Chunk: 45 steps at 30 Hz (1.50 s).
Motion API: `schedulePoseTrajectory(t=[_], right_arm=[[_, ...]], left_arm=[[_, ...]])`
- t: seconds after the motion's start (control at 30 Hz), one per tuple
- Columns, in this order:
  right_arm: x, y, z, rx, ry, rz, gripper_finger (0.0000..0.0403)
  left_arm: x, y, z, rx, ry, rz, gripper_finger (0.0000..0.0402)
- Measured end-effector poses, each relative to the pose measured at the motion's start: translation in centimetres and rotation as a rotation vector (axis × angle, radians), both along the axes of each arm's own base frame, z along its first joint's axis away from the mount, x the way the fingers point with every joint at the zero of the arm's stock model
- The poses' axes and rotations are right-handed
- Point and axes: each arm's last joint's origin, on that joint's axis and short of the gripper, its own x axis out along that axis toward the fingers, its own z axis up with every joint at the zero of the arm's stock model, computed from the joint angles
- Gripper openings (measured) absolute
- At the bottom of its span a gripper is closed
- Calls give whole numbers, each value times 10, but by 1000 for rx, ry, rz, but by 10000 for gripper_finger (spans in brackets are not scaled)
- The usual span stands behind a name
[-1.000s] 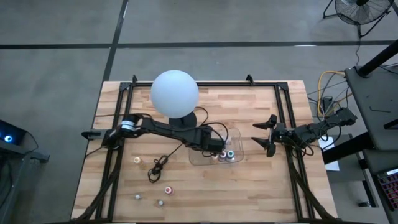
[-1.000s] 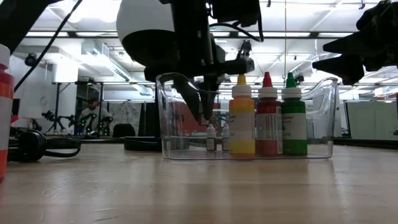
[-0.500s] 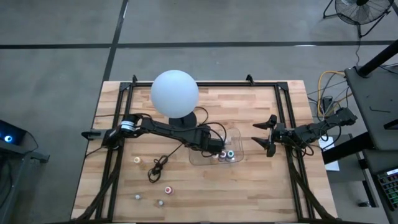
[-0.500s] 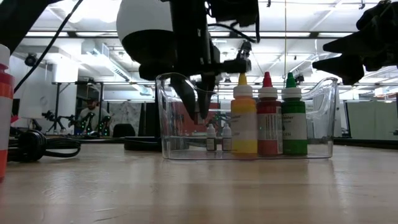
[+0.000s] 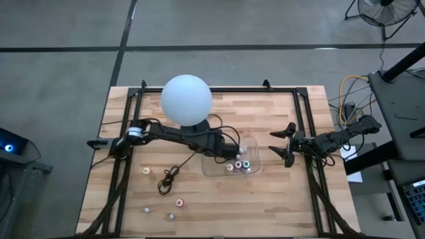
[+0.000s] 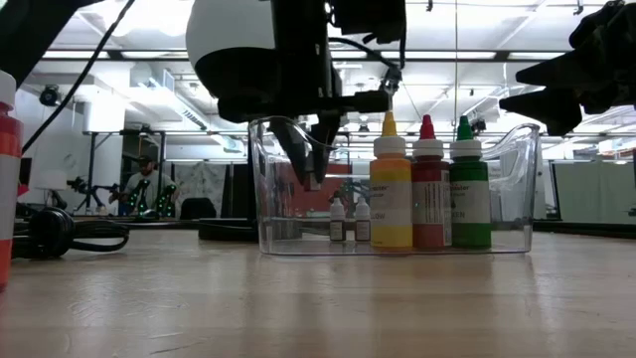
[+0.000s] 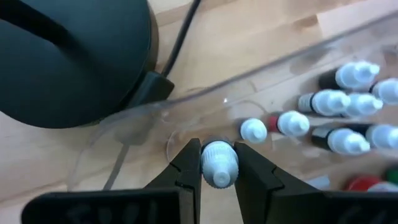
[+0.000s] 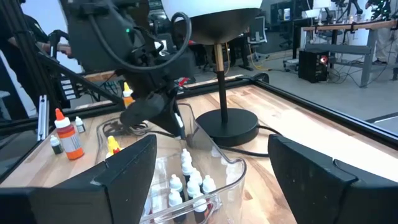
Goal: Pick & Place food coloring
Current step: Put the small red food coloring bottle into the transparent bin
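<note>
Left gripper is clamped on a tiny white-capped dropper bottle, held over the near end of the clear rectangular plastic tray. More small bottles lie inside the tray. Right gripper waits beside the tray, fingers spread apart.

Two dark, slender jointed arms, left arm with a pale wrist band, wedge-shaped black tool fingers.
</note>
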Motion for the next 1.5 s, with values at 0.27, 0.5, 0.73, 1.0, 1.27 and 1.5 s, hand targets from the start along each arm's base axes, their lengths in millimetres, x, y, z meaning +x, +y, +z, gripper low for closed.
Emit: schedulePoseTrajectory(t=[0.27,0.5,0.73,1.0,1.27,1.5], right_arm=[[0,0,0,0,0,0,306],[0,0,0,0,0,0,311],[0,0,0,0,1,0,302],[0,0,0,0,1,-1,297],[0,0,0,0,1,-1,307],[0,0,0,0,0,-1,311]], left_arm=[[5,4,-15,-17,18,57,43],[9,5,-26,-20,27,88,43],[14,5,-38,-15,35,103,43],[19,4,-38,-12,23,86,53],[19,5,-38,-22,26,82,85],[19,4,-38,-24,26,85,88]])
